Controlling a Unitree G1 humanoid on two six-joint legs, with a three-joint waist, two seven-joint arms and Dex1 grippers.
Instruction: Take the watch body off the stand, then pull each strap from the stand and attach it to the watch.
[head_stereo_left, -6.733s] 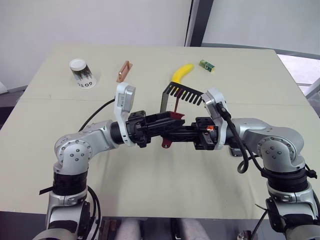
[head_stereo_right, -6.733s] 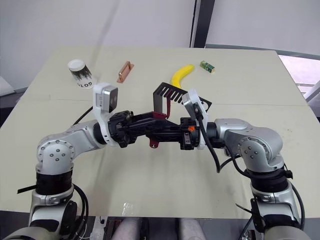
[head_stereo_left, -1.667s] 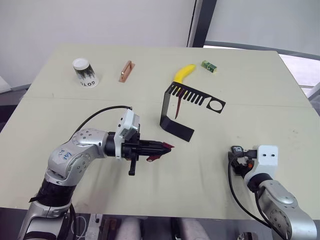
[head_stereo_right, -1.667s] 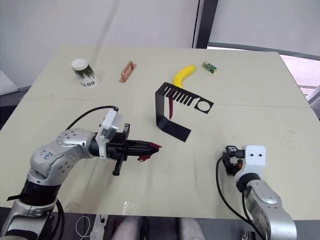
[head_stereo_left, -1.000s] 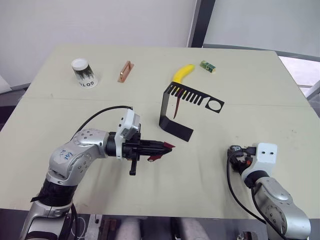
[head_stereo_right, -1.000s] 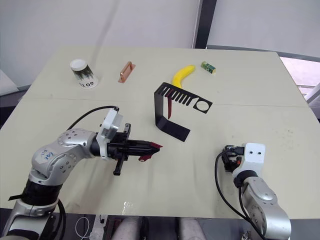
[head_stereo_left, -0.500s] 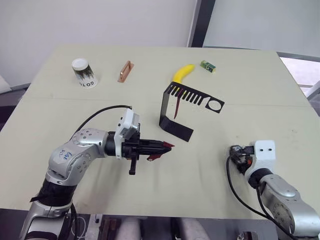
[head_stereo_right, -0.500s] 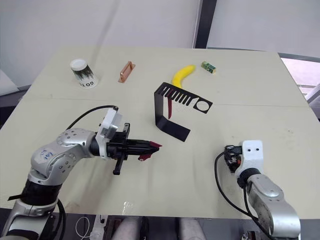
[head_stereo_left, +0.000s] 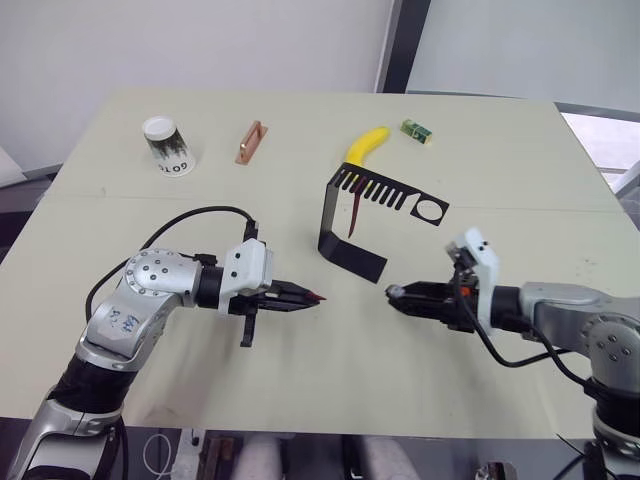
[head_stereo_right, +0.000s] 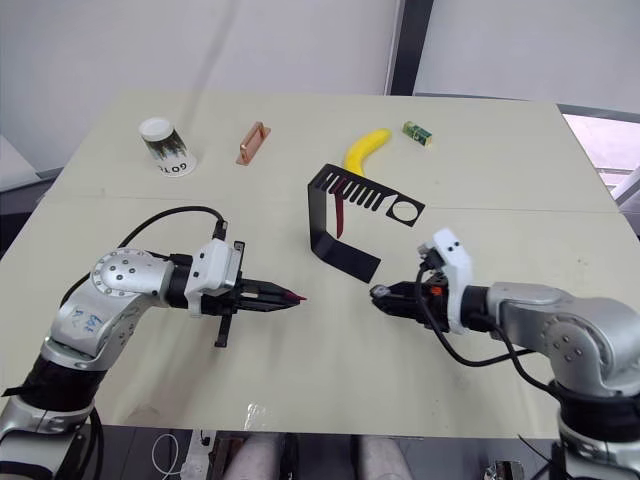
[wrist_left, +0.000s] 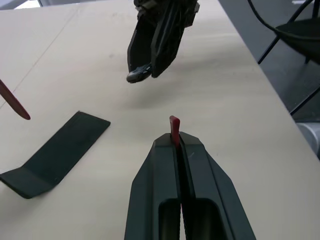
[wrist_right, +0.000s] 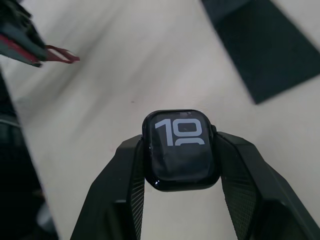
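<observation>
The black stand (head_stereo_left: 328, 214) is upright at mid-table, and one maroon strap (head_stereo_left: 355, 214) hangs from its slotted top arm. My left gripper (head_stereo_left: 308, 297) hovers left of the stand's foot, shut on the other strap (wrist_left: 174, 127), whose tip pokes out past the fingertips. My right gripper (head_stereo_left: 398, 293) faces it from the right, shut on the watch body (wrist_right: 180, 148). The screen shows pale digits. A short gap of table separates the two grippers' tips.
Along the far side of the table (head_stereo_left: 500, 180) lie a paper cup (head_stereo_left: 167, 146), a copper bar (head_stereo_left: 249, 142), a banana (head_stereo_left: 365, 146) and a small green block (head_stereo_left: 415, 131). The stand's flat foot (head_stereo_left: 355, 260) lies just beyond the two grippers.
My right arm has swung from the near right table edge toward the centre, bringing the watch body to face the left gripper. The left gripper has drawn back slightly and turned the strap.
</observation>
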